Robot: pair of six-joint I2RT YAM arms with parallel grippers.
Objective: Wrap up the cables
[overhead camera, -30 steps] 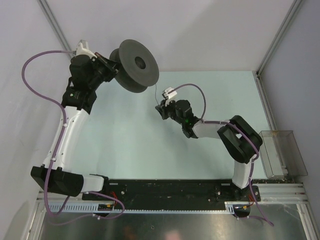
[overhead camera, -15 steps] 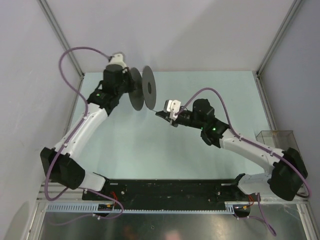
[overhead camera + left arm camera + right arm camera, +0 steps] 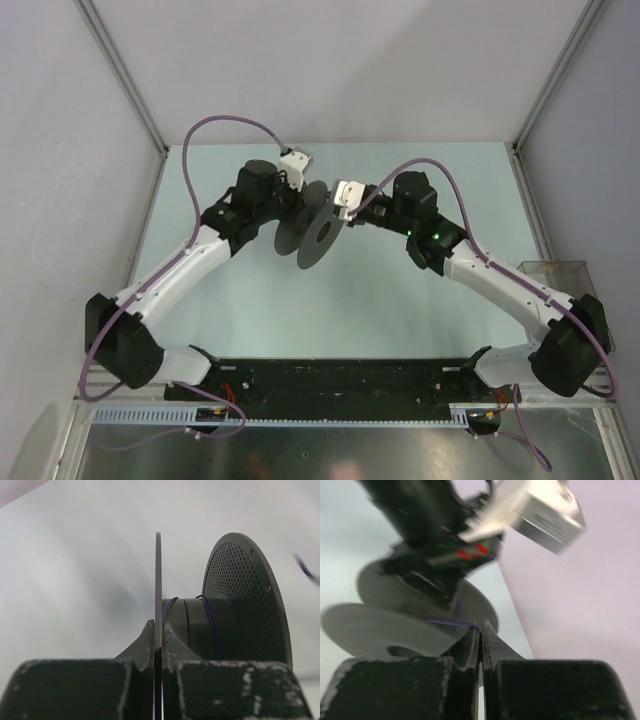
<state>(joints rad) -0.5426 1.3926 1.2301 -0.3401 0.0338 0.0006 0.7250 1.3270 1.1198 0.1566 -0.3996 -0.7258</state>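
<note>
A dark grey spool (image 3: pixel 322 240) hangs above the table's middle, held by one flange. My left gripper (image 3: pixel 293 207) is shut on that thin flange (image 3: pixel 158 580), seen edge-on between the jaws of the left gripper (image 3: pixel 158 628). The cable (image 3: pixel 214 625), a thin purple wire, loops around the hub beside the perforated far flange (image 3: pixel 247 600). My right gripper (image 3: pixel 337 212) sits just right of the spool. In the right wrist view the right gripper (image 3: pixel 480 626) is shut on the cable (image 3: pixel 451 623), which runs left toward the spool (image 3: pixel 380 630). The cable is too thin to show from above.
A clear plastic box (image 3: pixel 562 306) stands at the table's right edge. Metal frame posts (image 3: pixel 122 75) and grey walls close in the back and sides. A black rail (image 3: pixel 340 380) runs along the front between the arm bases.
The left arm has swung the spool from the back left to the table's middle, turning it. The right gripper has moved up and back, close against the spool's right side.
</note>
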